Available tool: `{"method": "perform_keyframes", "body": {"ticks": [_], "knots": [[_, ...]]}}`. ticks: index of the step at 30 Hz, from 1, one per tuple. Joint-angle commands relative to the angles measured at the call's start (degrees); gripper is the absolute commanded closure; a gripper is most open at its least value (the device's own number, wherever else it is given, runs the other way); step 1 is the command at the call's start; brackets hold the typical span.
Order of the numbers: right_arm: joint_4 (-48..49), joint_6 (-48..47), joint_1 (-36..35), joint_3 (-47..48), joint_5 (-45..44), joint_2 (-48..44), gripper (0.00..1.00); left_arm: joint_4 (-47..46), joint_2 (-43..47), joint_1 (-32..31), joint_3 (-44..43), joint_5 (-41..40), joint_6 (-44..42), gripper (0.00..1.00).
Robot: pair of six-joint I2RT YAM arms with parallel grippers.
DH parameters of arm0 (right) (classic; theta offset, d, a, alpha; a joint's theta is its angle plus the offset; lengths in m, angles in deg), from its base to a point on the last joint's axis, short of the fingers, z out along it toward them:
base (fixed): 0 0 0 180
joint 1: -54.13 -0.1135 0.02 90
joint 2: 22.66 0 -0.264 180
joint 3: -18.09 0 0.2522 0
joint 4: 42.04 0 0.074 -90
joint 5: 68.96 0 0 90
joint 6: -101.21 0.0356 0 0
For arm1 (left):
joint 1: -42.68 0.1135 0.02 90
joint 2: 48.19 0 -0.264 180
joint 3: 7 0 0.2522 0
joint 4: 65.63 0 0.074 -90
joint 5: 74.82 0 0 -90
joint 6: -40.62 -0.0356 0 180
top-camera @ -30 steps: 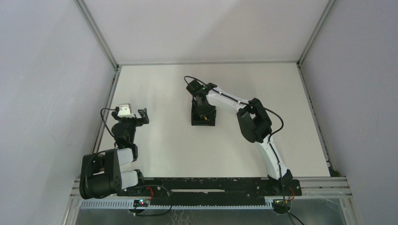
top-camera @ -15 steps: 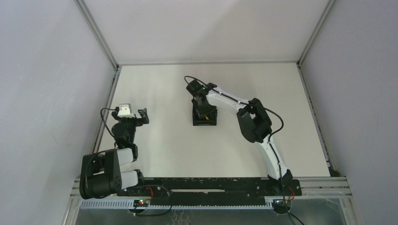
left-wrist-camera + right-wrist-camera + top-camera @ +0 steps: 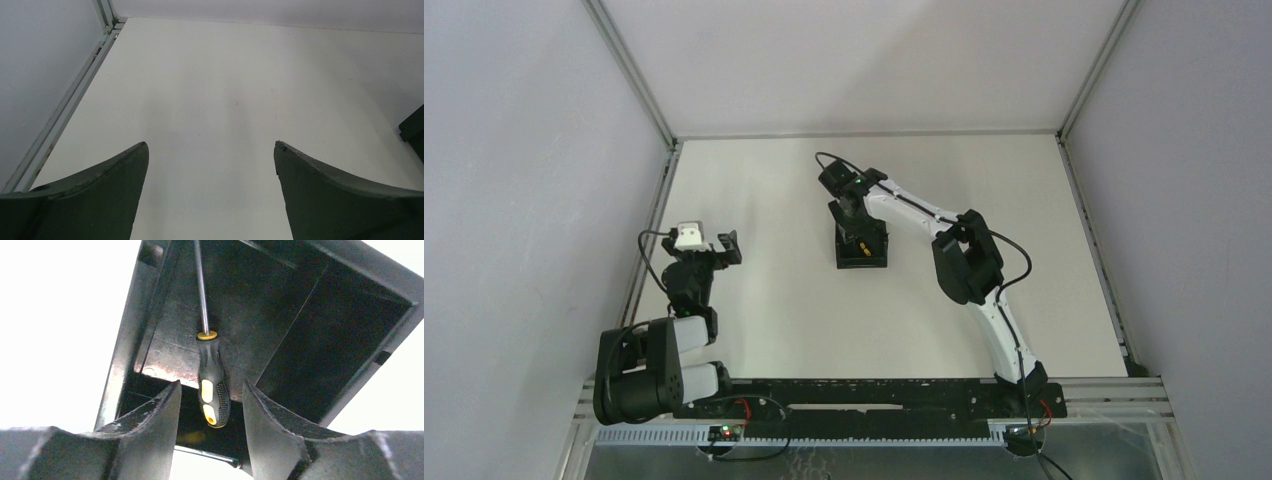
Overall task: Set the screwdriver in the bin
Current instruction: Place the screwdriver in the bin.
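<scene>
A: What's around? Anything in the way?

B: White table (image 3: 754, 300), metal frame rail (image 3: 65, 110) along its left edge, grey walls on 3 sides. The bin (image 3: 879, 258) sits around mid-table. The right arm reaches across bare tabletop to it. The left gripper (image 3: 211, 145) hangs near the rail, well apart from the bin, fingers spread wide and nothing in them. There's a dark corner at the right edge of the left wrist view, can't tell what it is.

A: Screwdriver?

B: The screwdriver (image 3: 212, 385) is inside the bin, lying on the floor. Shaft points away from the right wrist camera, handle butt toward the near wall. Top view shows only an orange speck of it.

A: Right gripper?

B: The right gripper (image 3: 211, 386) is over the bin's far end, angled down into it. Its 2 fingers (image 3: 150, 430) are partly spread. The handle shows in the gap between them with daylight on both sides, no contact. It holds nothing.
</scene>
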Motion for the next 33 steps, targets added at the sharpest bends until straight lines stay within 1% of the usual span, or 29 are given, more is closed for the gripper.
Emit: {"method": "perform_keyframes", "body": {"ticks": [1, 9, 12, 19, 21, 24, 26, 33], "knots": [[-2.3, 1.0, 0.4, 4.9, -1.7, -4.9, 0.42, -5.7, -0.1, -0.2, 1.1, 0.0, 0.5, 0.00], [-5.5, 1.0, 0.9, 10.5, -3.5, -7.1, 0.33, -5.7, -0.1, -0.3, 1.1, 0.0, 0.5, 0.00], [-6.3, 0.6, 1.6, 12.4, -4.8, -8.8, 0.26, -5.6, -0.2, -0.2, 1.0, 0.0, 0.5, 0.00], [-6.6, -0.2, 5.9, 12.2, -5.6, -15.1, 0.18, -5.7, -0.1, -0.2, 1.1, 0.0, 0.5, 0.00], [-5.9, -0.4, 7.6, 10.4, -5.6, -17.4, 0.16, -5.7, -0.1, -0.3, 1.1, 0.0, 0.5, 0.00], [-4.0, -0.7, 10.4, 5.8, -5.2, -21.8, 0.08, -5.6, -0.1, -0.2, 1.1, 0.0, 0.5, 0.00], [-2.2, -0.9, 12.5, 2.0, -4.5, -24.7, 0.04, -5.6, -0.1, -0.2, 1.1, 0.0, 0.5, 0.00], [4.0, -2.4, 19.6, -13.7, -2.0, -35.4, 0.02, -5.6, -0.1, -0.2, 1.1, 0.0, 0.5, 0.00]]}}
